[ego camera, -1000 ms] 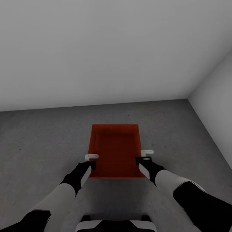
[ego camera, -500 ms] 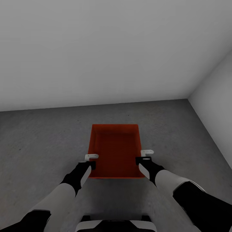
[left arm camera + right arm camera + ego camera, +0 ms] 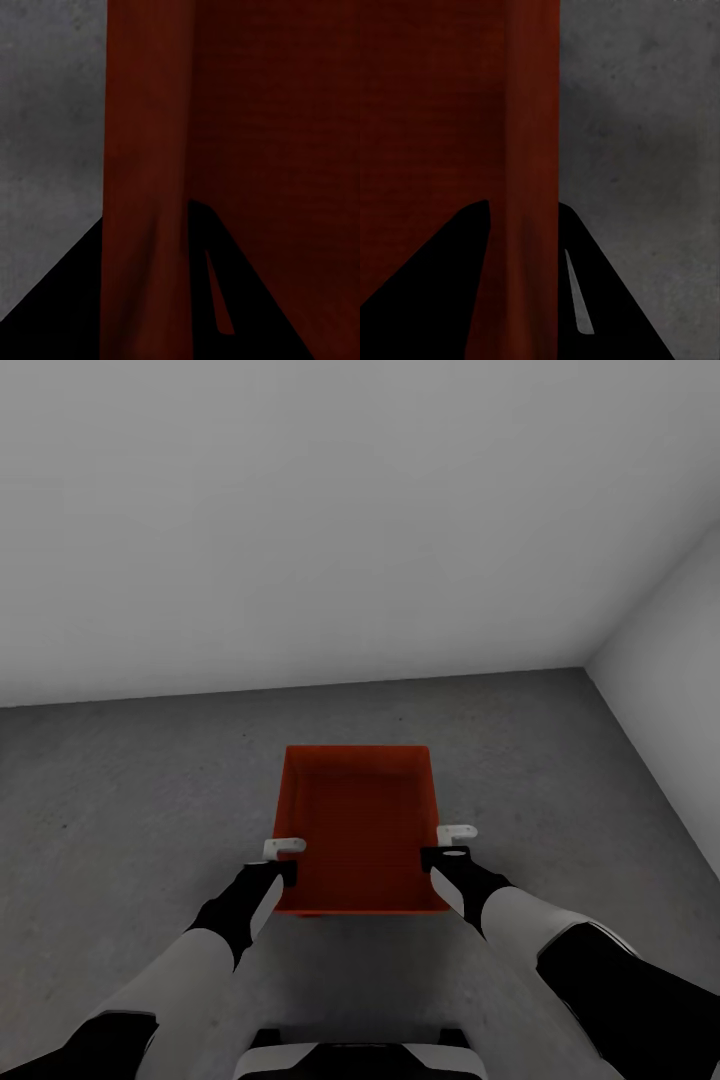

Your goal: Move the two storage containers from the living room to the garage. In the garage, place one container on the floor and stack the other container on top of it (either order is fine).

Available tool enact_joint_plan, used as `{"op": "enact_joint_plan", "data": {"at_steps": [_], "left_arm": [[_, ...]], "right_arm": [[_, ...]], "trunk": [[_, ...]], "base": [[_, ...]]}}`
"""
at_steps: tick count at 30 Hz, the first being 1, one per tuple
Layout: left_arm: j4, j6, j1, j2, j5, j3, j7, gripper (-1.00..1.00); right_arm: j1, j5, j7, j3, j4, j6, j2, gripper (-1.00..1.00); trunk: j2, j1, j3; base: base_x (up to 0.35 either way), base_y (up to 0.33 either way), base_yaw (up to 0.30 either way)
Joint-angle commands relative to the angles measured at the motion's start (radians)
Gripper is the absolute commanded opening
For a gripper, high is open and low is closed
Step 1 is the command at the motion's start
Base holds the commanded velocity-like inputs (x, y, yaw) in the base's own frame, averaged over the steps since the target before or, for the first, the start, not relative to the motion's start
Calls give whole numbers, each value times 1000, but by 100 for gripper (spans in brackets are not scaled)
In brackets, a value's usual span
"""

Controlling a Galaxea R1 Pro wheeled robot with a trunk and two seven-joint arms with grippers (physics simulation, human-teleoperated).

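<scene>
Garage setting: plain white-grey walls (image 3: 330, 510) meeting at a corner ahead and to the right; dark mottled concrete floor (image 3: 120, 790) beneath and around both grippers. Storage container (image 3: 358, 828): orange-red, lidless, open side up, spanning the gap between the two grippers, whether resting on the concrete or held just above it cannot be told; a second container is not among the items listed here. Left gripper (image 3: 277, 860): jaws clamped on the container's left wall, one finger inside, one outside. Right gripper (image 3: 447, 844): jaws clamped likewise on the right wall, the thin rim running between its fingers. Change over the last second: slight; arms and container hold the same position in the view, but floor and walls have shifted a little, suggesting the robot is starting to move, release not yet made. Markings: no brand, label or legible writing on container, walls or floor
</scene>
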Motion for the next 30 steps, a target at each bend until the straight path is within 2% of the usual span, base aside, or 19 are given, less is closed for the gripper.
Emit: {"op": "enact_joint_plan", "data": {"at_steps": [1, 12, 30], "left_arm": [[-20, 1, -1, -10, 24, 7, -6, -100], [-20, 0, -1, -9, 24, 7, -5, -100], [-20, 0, -1, -10, 24, 7, -5, -100]], "right_arm": [[1, -8, -5, 47, -1, 7, 0, -100], [1, -8, -5, 47, -1, 7, 0, -100], [1, -8, -5, 47, -1, 7, -1, -100]], "trunk": [[-1, 0, -1], [-1, 0, -1], [-1, 0, -1]], "base": [[1, 2, 0], [0, 0, 143], [0, 0, 8]]}}
